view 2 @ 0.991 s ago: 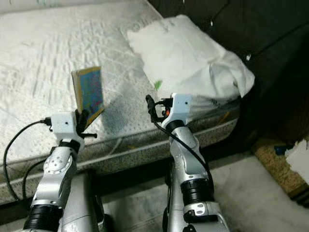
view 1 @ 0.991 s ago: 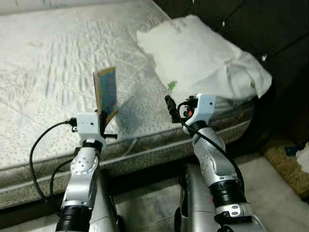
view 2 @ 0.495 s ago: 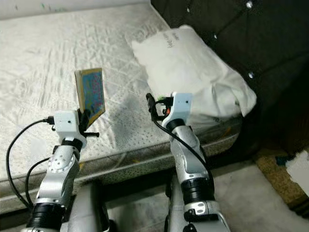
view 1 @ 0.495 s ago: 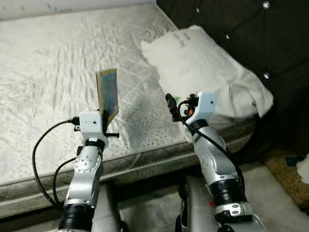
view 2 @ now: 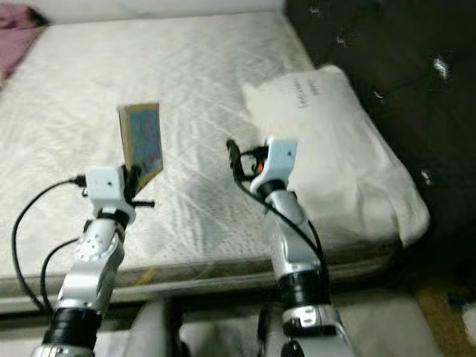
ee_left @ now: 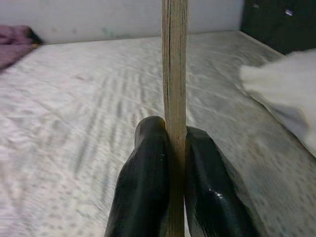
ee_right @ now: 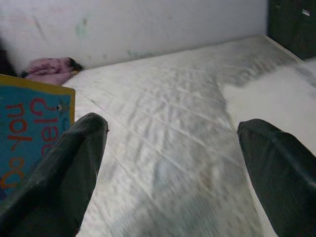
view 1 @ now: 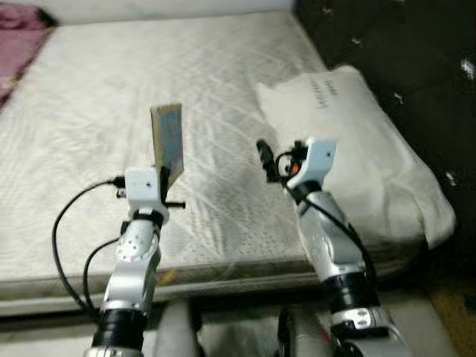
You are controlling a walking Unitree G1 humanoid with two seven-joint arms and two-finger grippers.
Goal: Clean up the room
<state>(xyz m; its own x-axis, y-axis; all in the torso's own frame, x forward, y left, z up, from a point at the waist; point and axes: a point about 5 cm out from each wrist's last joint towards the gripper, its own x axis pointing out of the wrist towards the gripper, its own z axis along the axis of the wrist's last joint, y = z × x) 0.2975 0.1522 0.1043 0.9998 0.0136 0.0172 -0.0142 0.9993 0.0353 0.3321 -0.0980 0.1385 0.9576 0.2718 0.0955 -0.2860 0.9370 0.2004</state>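
One thin book (view 1: 168, 139) stands upright in the left tool (ee_left: 170, 163), its black fingers (ee_left: 145, 187) pressed flat on both covers at the lower edge, above the bed's near edge. It looks light and stiff, a board-like slab; held low on one edge it could swing or slip, so a grip nearer the middle would be surer. The right tool (ee_right: 173, 168) hangs spread and empty beside it. Below lies a quilted white mattress (view 1: 89, 97), a pillow (view 1: 372, 149) at its right edge, pink cloth (view 1: 18, 37) at the far left corner.
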